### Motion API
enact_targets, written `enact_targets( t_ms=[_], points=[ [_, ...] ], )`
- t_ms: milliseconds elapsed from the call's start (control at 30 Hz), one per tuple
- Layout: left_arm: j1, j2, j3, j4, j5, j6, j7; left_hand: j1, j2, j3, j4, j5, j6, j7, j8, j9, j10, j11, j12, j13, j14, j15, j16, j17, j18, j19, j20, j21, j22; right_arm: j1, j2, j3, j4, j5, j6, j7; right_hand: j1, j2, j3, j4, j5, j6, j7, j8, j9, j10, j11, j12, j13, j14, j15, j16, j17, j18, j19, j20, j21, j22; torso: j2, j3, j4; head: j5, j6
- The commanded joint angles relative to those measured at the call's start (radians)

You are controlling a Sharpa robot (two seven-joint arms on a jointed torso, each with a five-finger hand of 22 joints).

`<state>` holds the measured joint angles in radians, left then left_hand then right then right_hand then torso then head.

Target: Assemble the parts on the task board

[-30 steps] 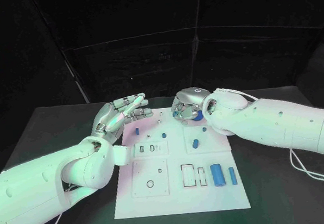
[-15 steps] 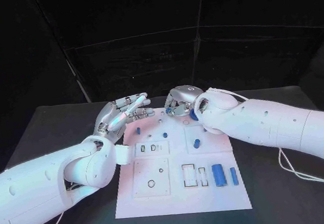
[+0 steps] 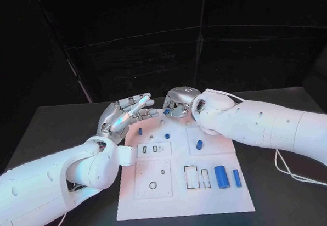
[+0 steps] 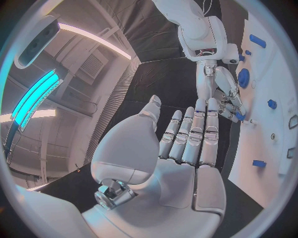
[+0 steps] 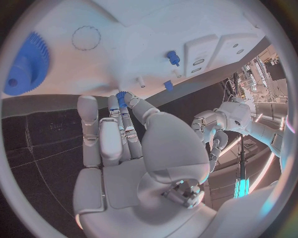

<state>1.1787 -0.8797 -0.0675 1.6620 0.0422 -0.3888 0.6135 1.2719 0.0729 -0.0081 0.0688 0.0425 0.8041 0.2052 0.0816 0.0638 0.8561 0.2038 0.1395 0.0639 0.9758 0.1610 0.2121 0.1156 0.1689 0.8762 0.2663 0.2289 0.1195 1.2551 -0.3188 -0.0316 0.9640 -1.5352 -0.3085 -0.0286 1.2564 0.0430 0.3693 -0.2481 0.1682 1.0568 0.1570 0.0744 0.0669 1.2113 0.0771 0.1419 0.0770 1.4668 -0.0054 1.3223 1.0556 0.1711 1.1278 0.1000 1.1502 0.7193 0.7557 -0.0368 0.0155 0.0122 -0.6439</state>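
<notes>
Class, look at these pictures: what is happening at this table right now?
A robot is assembling small blue parts on a white task board. Its right hand pinches a small blue gear at the board's far edge. The left hand hovers open beside it, holding nothing. Two blue cylinders lie near the board's front right.

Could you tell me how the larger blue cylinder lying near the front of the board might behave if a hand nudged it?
The cylinder lies on its side on the flat board, so it would probably roll. It looks solid and stiff. Its smooth surface may slip between fingers.
</notes>
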Motion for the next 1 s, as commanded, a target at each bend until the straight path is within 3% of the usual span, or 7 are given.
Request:
enact_targets(
  t_ms=[33, 267, 667, 1000],
  points=[
    [0.002, 0.002, 0.001, 0.001, -0.002, 0.01, 0.01, 0.004, 0.007, -0.006, 0.0, 0.006, 0.009, 0.044, -0.003, -0.001, 0.004, 0.003, -0.005, -0.001, 0.008, -0.002, -0.001, -0.001, 0.013, 0.008, 0.0, 0.006, 0.0, 0.002, 0.011, 0.001, -0.013, 0.004, 0.019, 0.007, -0.006, -0.01, 0.007, -0.001, -0.006, -0.001, 0.005, 0.0, 0.0, -0.002, 0.005, -0.004, -0.001, 0.025, 0.003, 0.005, -0.001, -0.012, 0.006, 0.001, 0.006, 0.001, 0.001, 0.0006, -0.0002, 0.006, 0.001],
    [0.007, 0.003, 0.001, 0.003, -0.002, 0.011, 0.01, 0.004, 0.007, -0.006, 0.0, 0.006, 0.009, 0.044, -0.003, -0.001, 0.004, 0.003, -0.005, -0.001, 0.008, -0.002, -0.001, -0.001, 0.013, 0.008, 0.0, 0.006, 0.0, 0.002, 0.03, 0.001, -0.035, 0.001, 0.002, -0.008, -0.01, -0.014, 0.011, 0.002, -0.009, -0.004, 0.006, -0.003, 0.0, -0.005, 0.007, -0.006, -0.002, 0.024, 0.004, 0.005, -0.004, -0.012, 0.005, 0.003, 0.008, 0.001, 0.003, -0.0019, 0.0005, 0.006, 0.002],
    [0.012, 0.005, 0.001, 0.005, -0.002, 0.013, 0.01, 0.005, 0.008, -0.006, 0.0, 0.006, 0.009, 0.044, -0.003, -0.001, 0.004, 0.003, -0.005, -0.001, 0.008, -0.002, -0.001, -0.002, 0.013, 0.008, 0.0, 0.006, 0.0, 0.002, 0.052, 0.001, -0.062, -0.013, 0.014, -0.03, -0.019, -0.035, 0.029, 0.011, -0.037, -0.023, 0.012, -0.01, -0.001, -0.027, 0.014, -0.02, -0.005, 0.021, 0.01, 0.006, -0.011, -0.011, -0.005, 0.009, 0.01, -0.002, 0.004, -0.002, -0.0021, 0.009, -0.002],
    [0.014, 0.005, 0.001, 0.004, -0.002, 0.014, 0.008, 0.005, 0.008, -0.006, -0.001, 0.006, 0.009, 0.044, -0.004, -0.001, 0.004, 0.003, -0.005, -0.001, 0.008, -0.002, -0.001, -0.002, 0.013, 0.008, 0.0, 0.006, 0.0, 0.002, 0.058, 0.001, -0.068, -0.018, 0.028, -0.041, -0.031, -0.069, 0.036, 0.024, -0.057, -0.081, 0.026, -0.014, -0.004, -0.089, 0.033, -0.045, -0.011, 0.008, 0.027, -0.014, -0.056, -0.003, -0.04, 0.022, -0.011, -0.046, 0.003, -0.0012, -0.0007, 0.009, -0.005]
  ],
)
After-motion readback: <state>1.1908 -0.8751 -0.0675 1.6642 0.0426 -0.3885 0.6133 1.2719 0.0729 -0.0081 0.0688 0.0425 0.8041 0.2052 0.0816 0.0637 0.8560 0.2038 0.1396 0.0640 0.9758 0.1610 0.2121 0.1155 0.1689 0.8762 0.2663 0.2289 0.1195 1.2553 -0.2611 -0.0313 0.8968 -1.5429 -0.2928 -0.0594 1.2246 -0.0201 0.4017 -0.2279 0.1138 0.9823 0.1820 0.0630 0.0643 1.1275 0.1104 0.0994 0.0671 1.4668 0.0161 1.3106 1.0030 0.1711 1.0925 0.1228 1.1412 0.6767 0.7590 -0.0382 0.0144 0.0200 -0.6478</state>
